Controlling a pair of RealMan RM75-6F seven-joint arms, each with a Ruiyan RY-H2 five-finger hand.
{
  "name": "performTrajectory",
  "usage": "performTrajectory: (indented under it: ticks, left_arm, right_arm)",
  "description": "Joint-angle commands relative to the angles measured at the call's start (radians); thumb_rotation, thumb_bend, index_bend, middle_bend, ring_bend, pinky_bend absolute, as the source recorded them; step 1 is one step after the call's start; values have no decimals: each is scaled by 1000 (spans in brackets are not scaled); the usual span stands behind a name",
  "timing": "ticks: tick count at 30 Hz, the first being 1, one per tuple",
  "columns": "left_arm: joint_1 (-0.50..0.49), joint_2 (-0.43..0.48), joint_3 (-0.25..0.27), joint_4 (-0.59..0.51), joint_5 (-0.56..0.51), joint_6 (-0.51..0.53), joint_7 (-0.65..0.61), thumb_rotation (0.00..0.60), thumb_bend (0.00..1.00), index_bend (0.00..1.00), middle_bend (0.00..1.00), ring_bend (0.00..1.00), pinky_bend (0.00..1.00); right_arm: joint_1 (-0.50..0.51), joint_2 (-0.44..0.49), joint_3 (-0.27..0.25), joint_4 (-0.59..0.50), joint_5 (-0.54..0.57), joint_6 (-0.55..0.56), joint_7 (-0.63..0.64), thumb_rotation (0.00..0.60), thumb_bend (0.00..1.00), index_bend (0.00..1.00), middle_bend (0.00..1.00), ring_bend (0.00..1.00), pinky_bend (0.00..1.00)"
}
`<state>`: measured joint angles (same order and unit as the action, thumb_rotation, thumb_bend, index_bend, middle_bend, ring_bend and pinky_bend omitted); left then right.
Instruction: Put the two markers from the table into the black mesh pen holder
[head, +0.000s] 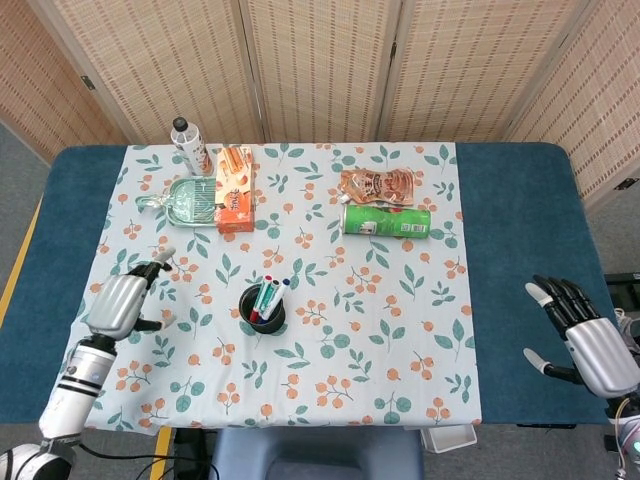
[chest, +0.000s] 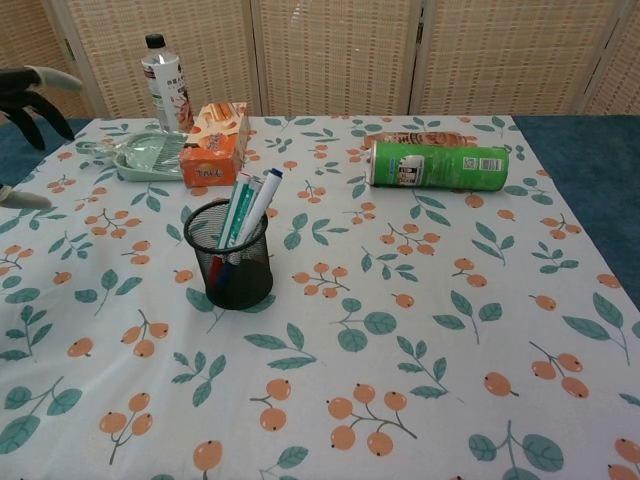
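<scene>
The black mesh pen holder (head: 263, 309) (chest: 230, 258) stands upright on the floral cloth, left of the table's middle. Several markers (head: 271, 296) (chest: 250, 207) lean inside it, caps up, tilted to the right. My left hand (head: 122, 303) is well left of the holder, over the cloth's left side, open and holding nothing; only its fingertips (chest: 28, 98) show at the chest view's left edge. My right hand (head: 583, 340) hovers open over the table's blue right end, far from the holder.
A green can (head: 386, 220) lies on its side behind the holder to the right, with a snack pouch (head: 376, 185) behind it. At the back left are an orange box (head: 234, 187), a green tray (head: 189, 200) and a bottle (head: 188, 145).
</scene>
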<state>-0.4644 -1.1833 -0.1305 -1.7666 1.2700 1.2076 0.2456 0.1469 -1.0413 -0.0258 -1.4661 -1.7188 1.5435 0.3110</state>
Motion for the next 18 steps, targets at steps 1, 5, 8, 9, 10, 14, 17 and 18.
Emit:
performTrajectory:
  ticks: [1,5,8,9,10,14,17,18]
  left_arm:
    - [127,116,144,-12,89,161,343,600,168,0,7,51,374]
    - [209,109,192,35,150,264,380,600,168,0,0,6,351]
    - [299,104,234,71,172,350,331,600,166,0,0,0,344]
    - [334,107,245,81,163,376,292,600,164,0,0,0,342]
    - [357,113,250,89,153,391,266,600,161,0,0,0,339]
    - [414,156,251,97,132,430,181,600,159,0,0,0,337]
    - [432,188,249,82,157,457,169,600,159,0,0,0,336]
    - [438,195,247,72,169,467,166,600,159,0,0,0,336]
  right_arm:
    - [5,-8,3,-19,14,-20,-37,600,249,0,0,0,0]
    - [3,-13,8,-30,29,-28,-70,600,250,0,0,0,0]
    - [2,-15,13,-32,44,-36,-82,600,250,0,0,0,0]
    - [2,-16,15,-33,53,-41,-86,600,250,0,0,0,0]
    - [1,-16,17,-34,61,-45,-90,600,250,0,0,0,0]
    - [-9,-23,33,-48,109,-51,-139,600,251,0,0,0,0]
    - [-33,-32,53,-74,173,-39,-222,600,251,0,0,0,0]
    - [-47,-40,65,-83,205,-26,-269,600,252,0,0,0,0]
